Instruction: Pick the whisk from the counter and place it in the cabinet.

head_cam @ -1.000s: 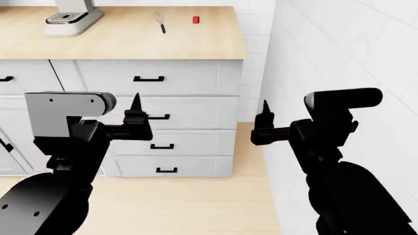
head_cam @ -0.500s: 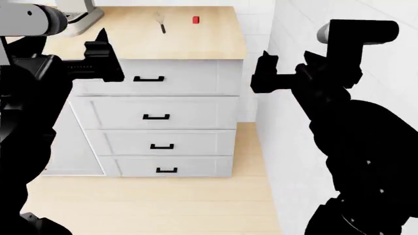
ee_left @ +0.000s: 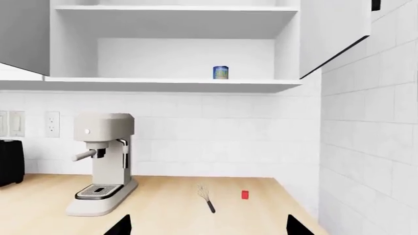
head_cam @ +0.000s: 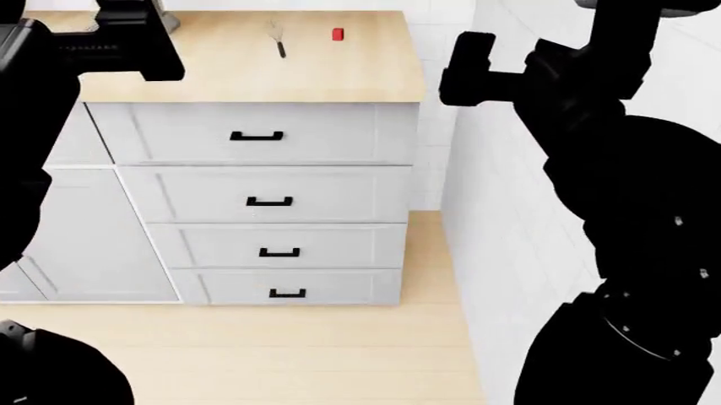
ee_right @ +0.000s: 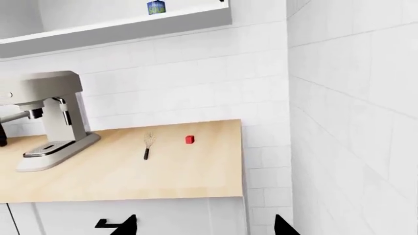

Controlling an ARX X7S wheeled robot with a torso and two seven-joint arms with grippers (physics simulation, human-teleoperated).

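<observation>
Lying untouched on the counter, the whisk shows that the task has barely begun: nothing is grasped, nothing is lifted, and the cabinet above holds only a small blue can on its open shelf. The whisk rests flat with its wire loops toward the tiled wall and its dark handle toward the counter's front edge, just beside a small red cube and well apart from the espresso machine.

Both arms are raised in front of the drawers but well short of the whisk. The left gripper faces the counter with the whisk ahead of it and slightly beyond its reach; its two fingertips stand wide apart and empty. The right gripper is likewise spread with nothing between its tips, the whisk far ahead of it and off to one side. In the head view the fingers are black against black, so this spread is probably best judged from the wrist views.

What remains is everything: the approach, the grasp, the lift and the placing on the shelf.
</observation>
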